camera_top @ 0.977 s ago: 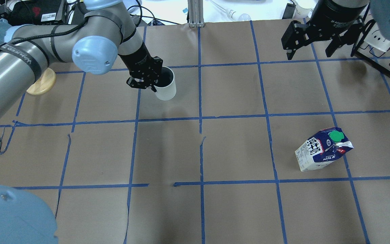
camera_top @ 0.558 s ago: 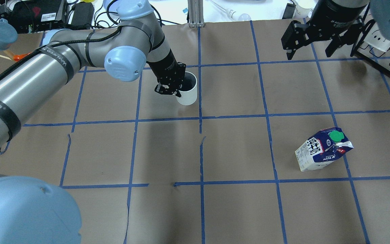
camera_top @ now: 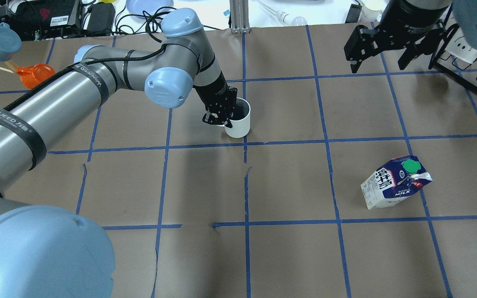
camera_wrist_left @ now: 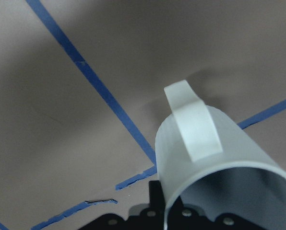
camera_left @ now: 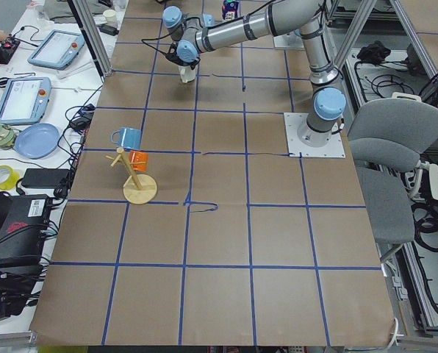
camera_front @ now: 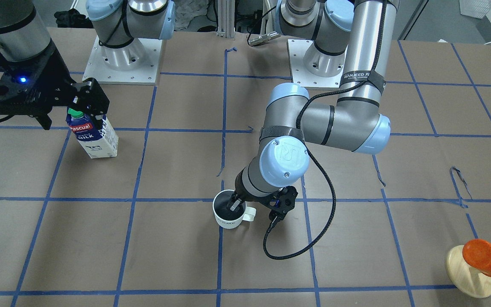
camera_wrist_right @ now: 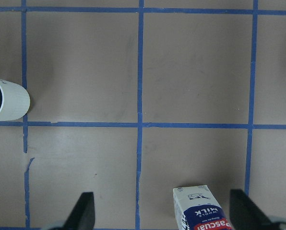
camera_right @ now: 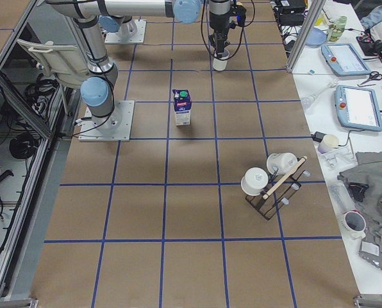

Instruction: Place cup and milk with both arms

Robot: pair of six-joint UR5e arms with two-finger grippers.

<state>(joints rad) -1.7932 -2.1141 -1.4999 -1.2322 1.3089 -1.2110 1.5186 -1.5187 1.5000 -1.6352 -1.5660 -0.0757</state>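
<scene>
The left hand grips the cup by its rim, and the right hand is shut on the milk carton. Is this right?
Not quite. The left hand does grip the cup by its rim, but the right hand is open and apart from the milk carton, as the overhead exterior view shows.

Even bright light, soft shadows

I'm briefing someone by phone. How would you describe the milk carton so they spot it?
On the brown table gridded with blue tape, look at the robot's right half. The milk carton stands upright: dark blue and white, green cap, red Pascual label, unlike the white mug in the left gripper.
</scene>
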